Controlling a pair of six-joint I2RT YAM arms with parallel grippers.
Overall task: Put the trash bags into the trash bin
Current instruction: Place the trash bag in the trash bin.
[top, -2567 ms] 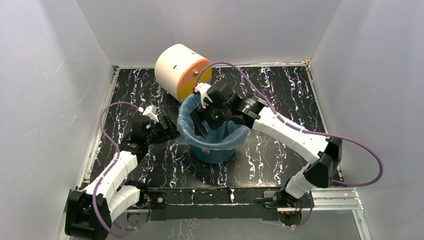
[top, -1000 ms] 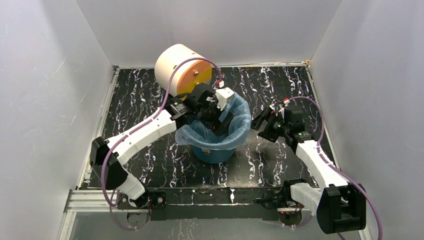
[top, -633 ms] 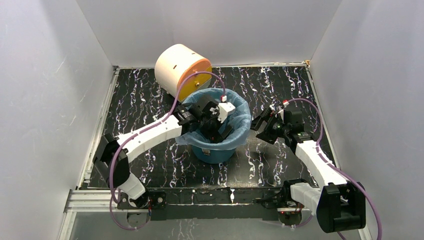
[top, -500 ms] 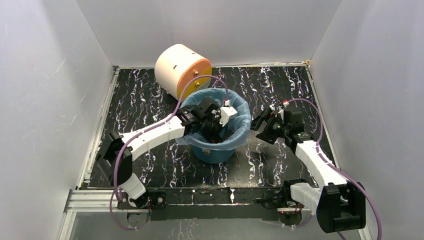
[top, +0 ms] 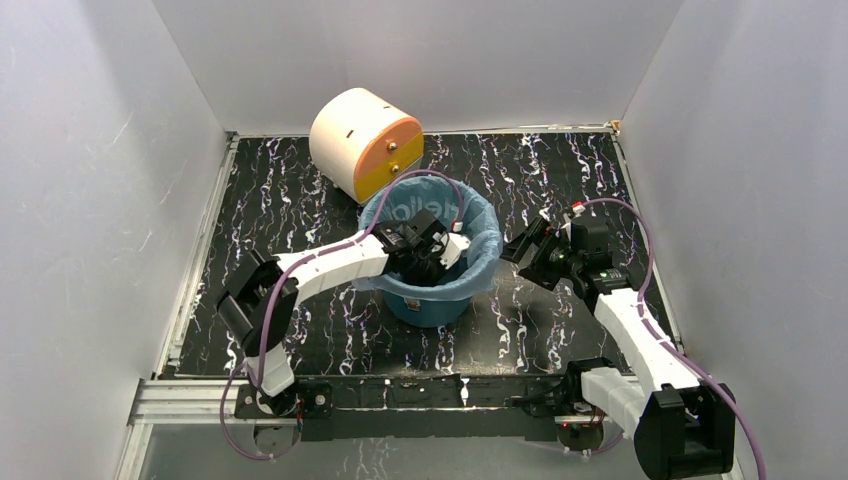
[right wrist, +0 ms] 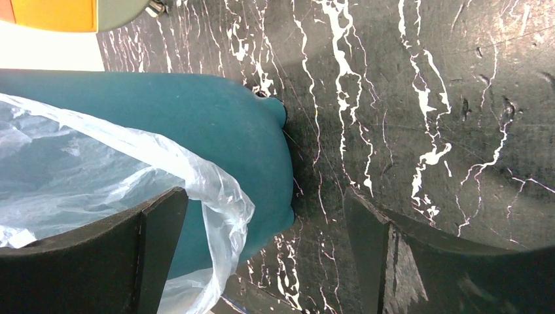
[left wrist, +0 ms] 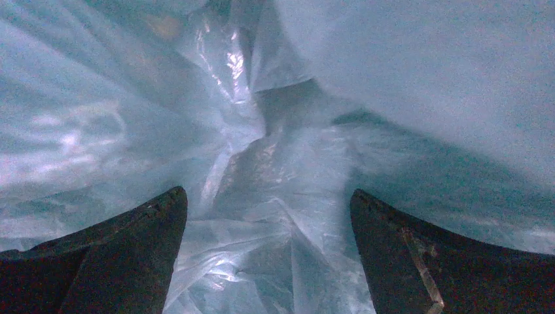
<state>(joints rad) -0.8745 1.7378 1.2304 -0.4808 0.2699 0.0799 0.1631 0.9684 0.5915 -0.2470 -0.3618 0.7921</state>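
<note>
Left gripper spread wide inside pale blue trash bag lining teal bin, possibly touching plastic; right gripper spread, empty, beside bin.

The overhead view is bright and evenly lit, with only soft shadows on the black, white-veined marbled tabletop. Inside the thin, translucent pale blue plastic bag the light is dim and bluish — white glare streaks its creases, and the left gripper's fingers are dark, blurred silhouettes. The right gripper's fingers are likewise dark and soft; the tabletop's veins there are sharp.
</note>
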